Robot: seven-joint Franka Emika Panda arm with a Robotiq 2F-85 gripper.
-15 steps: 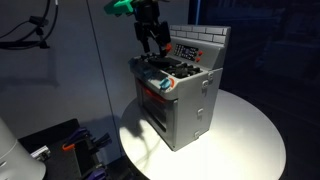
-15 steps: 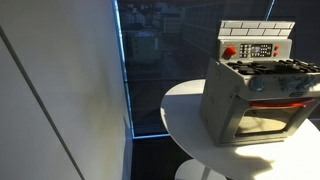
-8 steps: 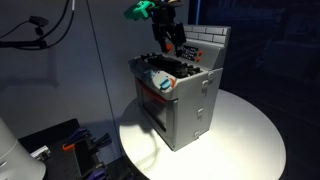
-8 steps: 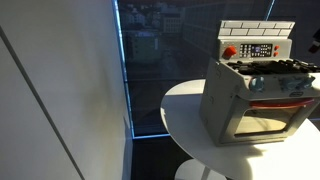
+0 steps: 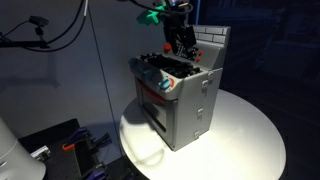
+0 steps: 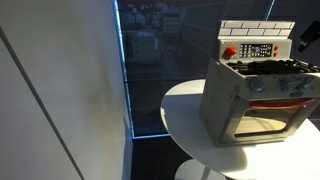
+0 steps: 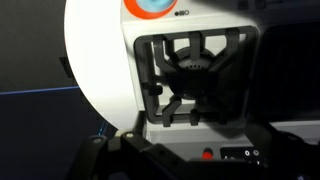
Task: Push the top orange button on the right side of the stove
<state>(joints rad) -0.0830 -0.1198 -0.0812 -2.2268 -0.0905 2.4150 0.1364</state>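
Observation:
A grey toy stove (image 5: 185, 95) stands on a round white table (image 5: 245, 135); it also shows in the other exterior view (image 6: 255, 95). Its upright back panel (image 6: 257, 48) carries a red-orange button (image 6: 229, 52) and a dark control strip. My gripper (image 5: 184, 44) hangs over the back of the cooktop, close in front of that panel, and its dark tip enters at the frame edge (image 6: 305, 40). In the wrist view a red-orange button (image 7: 207, 154) shows between my dark fingers (image 7: 200, 165), which look open and empty. I cannot tell whether they touch it.
The black burner grate (image 7: 190, 80) and an orange-and-blue knob (image 7: 155, 8) lie below the wrist camera. The oven door with red trim (image 6: 275, 105) faces outward. A pale wall panel (image 6: 60, 90) and cables (image 5: 40, 25) stand beside the table.
My gripper has moved across the cooktop from the front burners toward the back panel and has come into the second exterior view at its edge. The stove has not moved.

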